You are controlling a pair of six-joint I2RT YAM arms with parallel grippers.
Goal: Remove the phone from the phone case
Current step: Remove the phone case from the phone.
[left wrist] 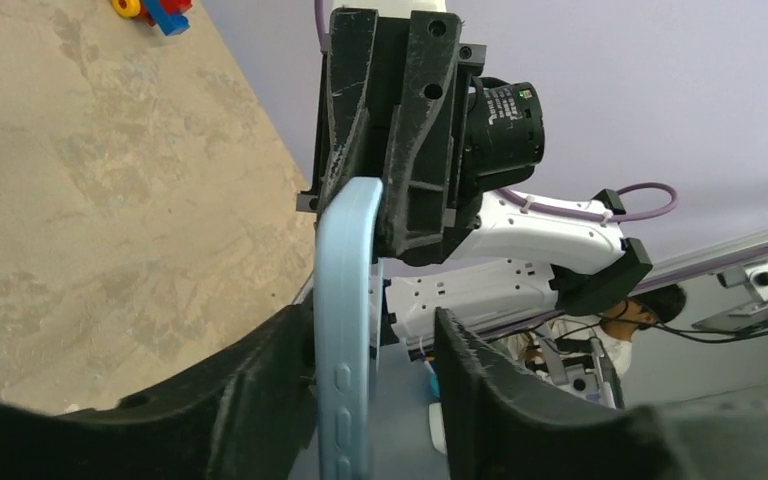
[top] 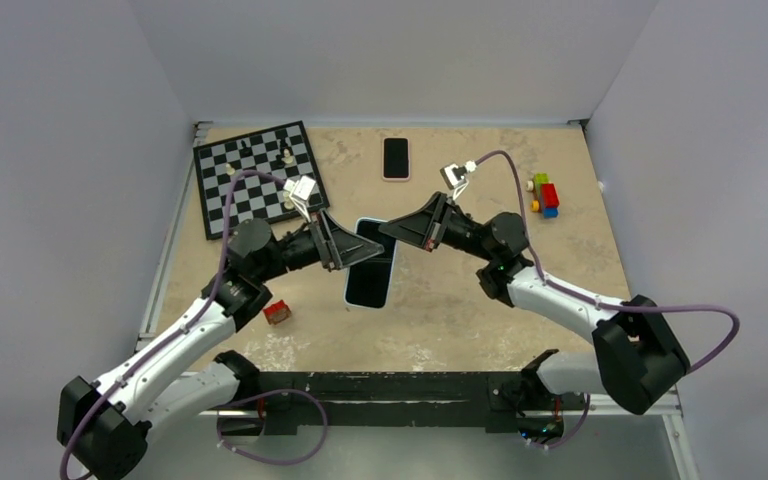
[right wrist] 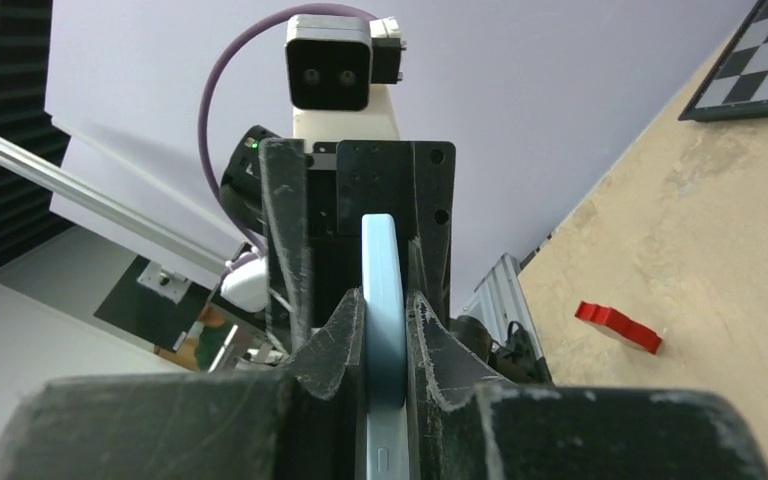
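Tan mottled bench (top: 480,300). One black-and-white chessboard (top: 257,180). One black phone (top: 370,270) in a light-blue rubbery phone case (right wrist: 382,270), held above bench centre between the arms, long axis near-to-far, both arms equally near. Right gripper (right wrist: 385,310): jaws clenched on the case's edge. Left gripper (left wrist: 372,325): jaws straddle the opposite edge, seemingly slack, with a gap beside one finger. One bare pink-edged phone (top: 396,158), one toy-brick cluster (top: 545,194), one red block (top: 278,312).
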